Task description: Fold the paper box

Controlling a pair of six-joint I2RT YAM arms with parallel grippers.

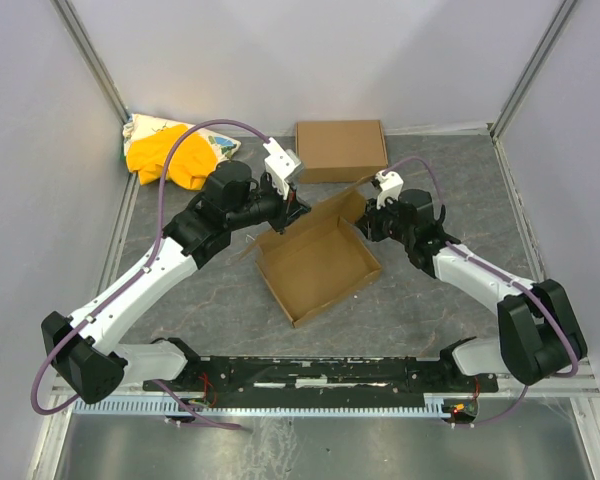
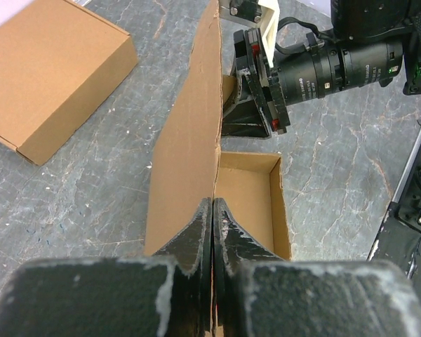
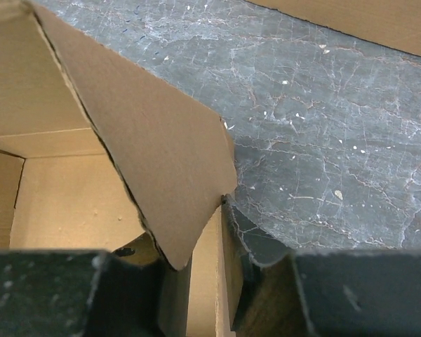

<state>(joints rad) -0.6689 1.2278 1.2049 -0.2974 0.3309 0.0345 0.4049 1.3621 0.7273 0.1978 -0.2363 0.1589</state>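
left wrist view showed the left claw (image 2: 212, 207) pinched fully closed on the edge of an upright panel of the paper box (image 2: 186, 133), with the cardboard running away from the fingertips like a thin wall. past that panel lay the box's shallow tray, open side up.

in the right wrist view, the right claw (image 3: 186, 242) straddled a wall at a corner of the tray. one finger (image 3: 249, 235) was pressed against the outside and a slanted flap leaned over the inside. the jaws stood partly apart around the cardboard, and i could not tell whether they were truly clamping it.

from above, the box sat near the middle of the bench (image 1: 450, 300), turned at an angle. the raised panel was on its far side, with the left claw at the middle of its top edge and the right claw at its right end. the other carton (image 1: 340, 150) lay closed by the far edge, apart from the work, and a yellow cloth (image 1: 165, 155) was bundled in the far left corner.

judging by this, the tray walls were already up and the step in hand was raising the large far panel, probably the lid. the next move would call for the right claw to work the corner flap while the left held the panel still. the side flaps would need to go inside the walls, without the light tray sliding or the panel buckling between the two grips.
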